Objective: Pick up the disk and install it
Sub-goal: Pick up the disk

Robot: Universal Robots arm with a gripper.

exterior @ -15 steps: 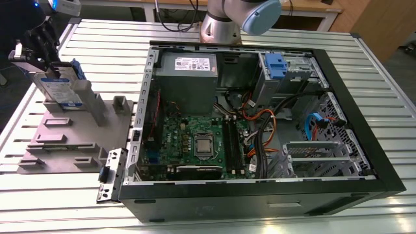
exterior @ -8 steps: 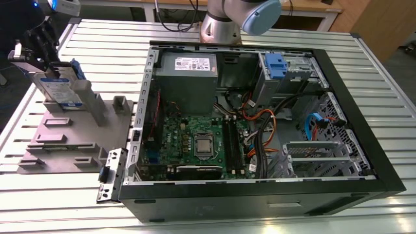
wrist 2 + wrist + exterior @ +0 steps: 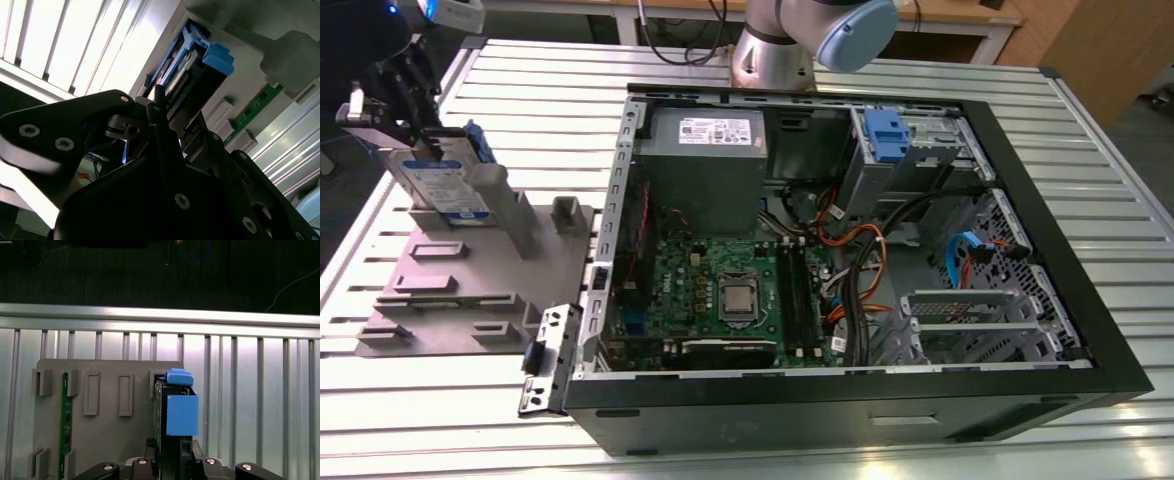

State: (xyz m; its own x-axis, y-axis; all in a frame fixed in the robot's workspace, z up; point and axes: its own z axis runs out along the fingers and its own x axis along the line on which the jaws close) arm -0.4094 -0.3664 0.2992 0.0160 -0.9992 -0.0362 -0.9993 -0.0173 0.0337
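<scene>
Gripper point(image 3: 400, 135) clamps narrowly on the upper end of the disk point(image 3: 438, 178), at the exterior view's left, above a grey fixture point(image 3: 467, 290) on the slatted table point(image 3: 1081, 120). The disk stands on edge with its lower end at the fixture. Its long axis is steep, with the top leaning toward the exterior view's left and the labelled face toward the camera. In the first wrist view, its blue rail point(image 3: 181, 415) runs straight out from the gripper. The open computer case point(image 3: 1067, 300) sits beside the fixture, on the exterior view's right.

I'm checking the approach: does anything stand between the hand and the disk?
Nothing visible does. The hand is right at the disk, which stands on edge in the grey fixture.
</scene>
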